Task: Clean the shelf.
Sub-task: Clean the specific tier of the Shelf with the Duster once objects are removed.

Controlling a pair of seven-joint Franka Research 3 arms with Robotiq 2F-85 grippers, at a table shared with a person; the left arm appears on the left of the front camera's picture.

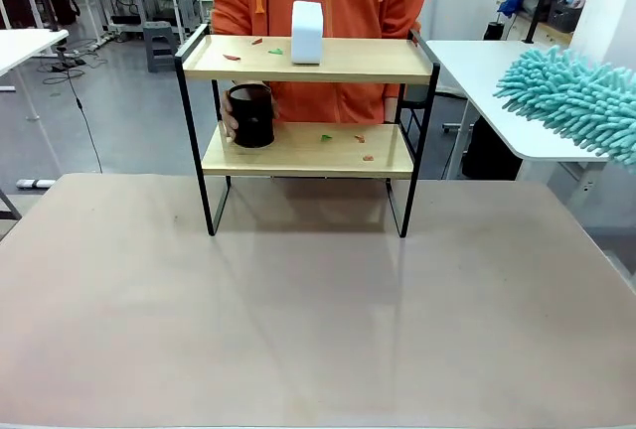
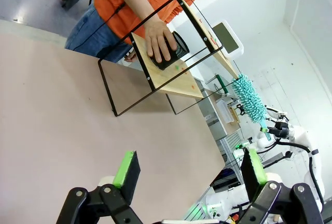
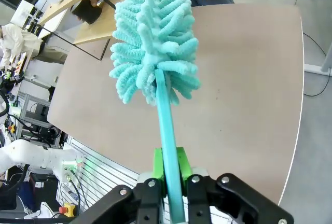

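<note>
Both tiers of the shelf (image 1: 308, 60) are lying left of the teal duster (image 1: 571, 101) that the right gripper (image 3: 170, 168) is clamping; the left gripper (image 2: 190, 168) is gaping, empty.

Blk left hand (image 2: 189, 156), grn pads (image 2: 126, 168) (silver screws (image 2: 76, 193))

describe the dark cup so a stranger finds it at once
Find the two-tier wooden shelf across the table. On its lower board's left end stands a dark cup, a person's hand on it. Unlike the white box above, it's black and round.
</note>
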